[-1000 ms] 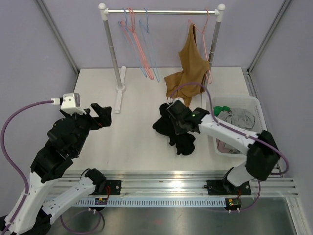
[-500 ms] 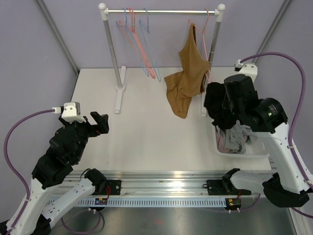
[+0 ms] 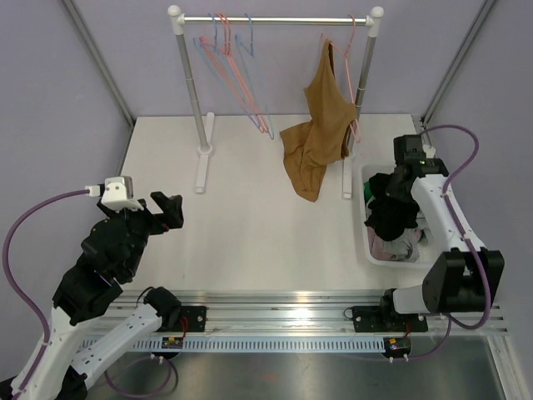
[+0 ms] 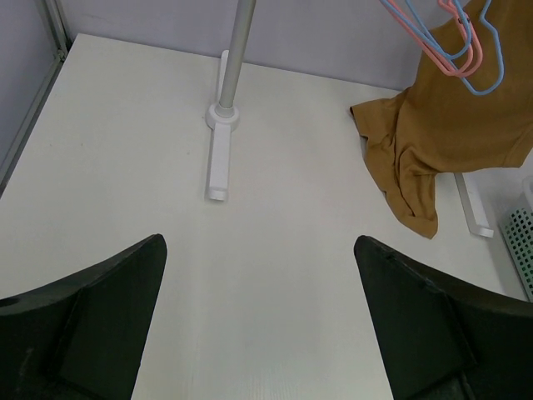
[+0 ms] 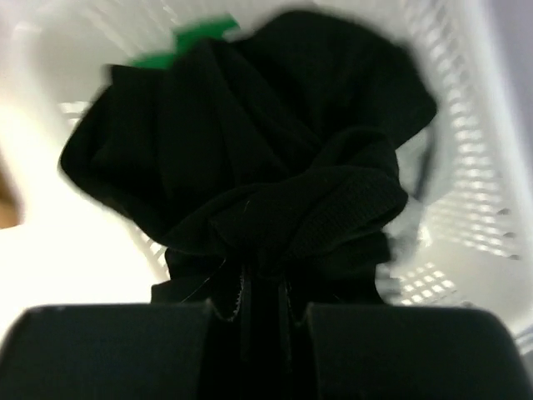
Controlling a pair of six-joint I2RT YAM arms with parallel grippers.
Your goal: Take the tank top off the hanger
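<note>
Right gripper (image 3: pixel 391 190) clamped on bunched black fabric garment (image 3: pixel 390 221), over white perforated plastic basket (image 3: pixel 365 237) at right edge of white table (image 3: pixel 250 217). Left gripper (image 4: pixel 258 243) with jaws wide apart, above near-left corner. Mustard-brown tank top (image 3: pixel 321 125) hanging from thin pink wire hanger (image 3: pixel 349 37), far-right corner.

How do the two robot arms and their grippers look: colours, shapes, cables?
The left arm and right arm have white links and bulky black joints. A purple cable runs to a white camera box at each wrist. The left gripper has broad black fingers. No markings are readable.
</note>
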